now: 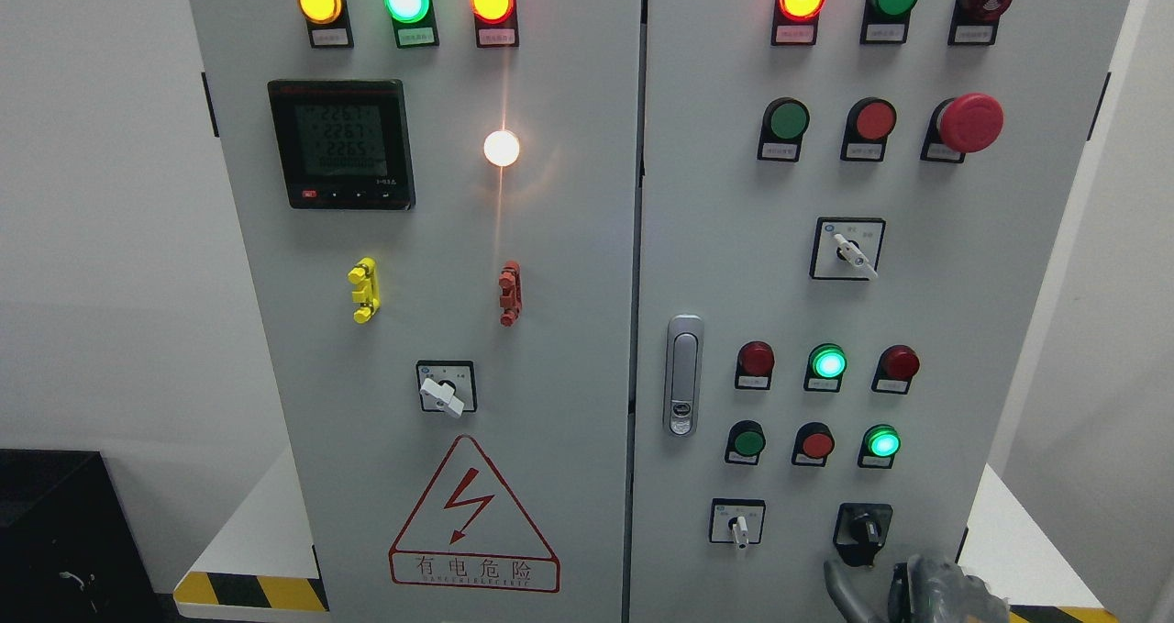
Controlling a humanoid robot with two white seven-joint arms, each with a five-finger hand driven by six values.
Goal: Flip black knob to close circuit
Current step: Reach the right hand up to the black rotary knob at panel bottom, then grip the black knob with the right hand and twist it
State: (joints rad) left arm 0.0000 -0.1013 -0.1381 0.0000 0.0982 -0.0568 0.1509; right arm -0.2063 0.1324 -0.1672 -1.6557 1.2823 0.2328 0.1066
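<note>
Right hand [926, 591] sits just below the black knob [863, 529], fingers loosely open, holding nothing; it should rise, pinch the knob squarely, then twist

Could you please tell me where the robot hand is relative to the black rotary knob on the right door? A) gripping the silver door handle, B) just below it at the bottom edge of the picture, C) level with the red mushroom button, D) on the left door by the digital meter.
B: the grey robot hand shows at the bottom edge, directly under the black rotary knob at the lower right of the right door.
</note>
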